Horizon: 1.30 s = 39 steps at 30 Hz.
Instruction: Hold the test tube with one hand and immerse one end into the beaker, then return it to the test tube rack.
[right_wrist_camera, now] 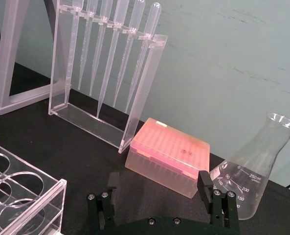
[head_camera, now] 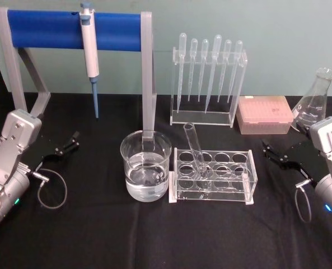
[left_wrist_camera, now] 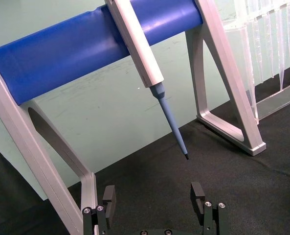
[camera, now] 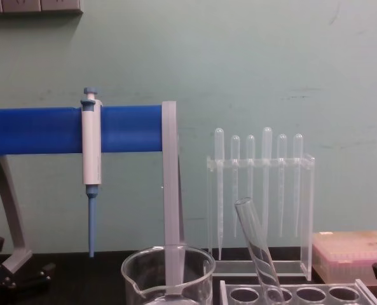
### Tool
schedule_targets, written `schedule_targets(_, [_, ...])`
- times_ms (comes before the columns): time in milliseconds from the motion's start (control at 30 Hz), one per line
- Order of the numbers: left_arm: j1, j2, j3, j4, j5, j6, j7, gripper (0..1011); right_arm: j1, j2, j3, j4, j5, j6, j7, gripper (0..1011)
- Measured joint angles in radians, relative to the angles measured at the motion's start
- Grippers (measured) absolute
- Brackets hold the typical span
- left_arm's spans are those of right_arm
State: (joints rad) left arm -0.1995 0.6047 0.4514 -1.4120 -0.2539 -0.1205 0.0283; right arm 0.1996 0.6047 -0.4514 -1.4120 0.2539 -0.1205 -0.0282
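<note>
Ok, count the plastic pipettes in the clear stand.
6 plastic pipettes hang bulb-up in one row in the clear stand, behind the test tube rack and left of the pink tip box; none seems hidden.

we see the test tube (head_camera: pixel 197 152), clear glass, open rim up, standing tilted in the clear rack (head_camera: pixel 250 171), its top leaning left towards the beaker (head_camera: pixel 126 158). the beaker stands upright just left of the rack, roughly half full of what looks like water.
</note>
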Motion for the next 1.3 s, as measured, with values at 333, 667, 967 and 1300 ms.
schedule_targets(333, [0.000,0.000,0.000,0.000,0.000,0.000,0.000,1000,0.000,0.000,0.000,0.000,0.000,0.000,0.000,1000])
schedule_targets(667, [0.000,0.000,0.000,0.000,0.000,0.000,0.000,1000,-0.024,0.011,0.015,-0.031,-0.008,0.002,-0.009,1000])
schedule_targets(967, [0.000,0.000,0.000,0.000,0.000,0.000,0.000,1000,-0.160,0.126,0.076,-0.280,0.036,0.070,0.057,1002])
schedule_targets(1300, [0.000,0.000,0.000,0.000,0.000,0.000,0.000,1000,-0.185,0.184,0.064,-0.441,0.120,0.122,0.262,1000])
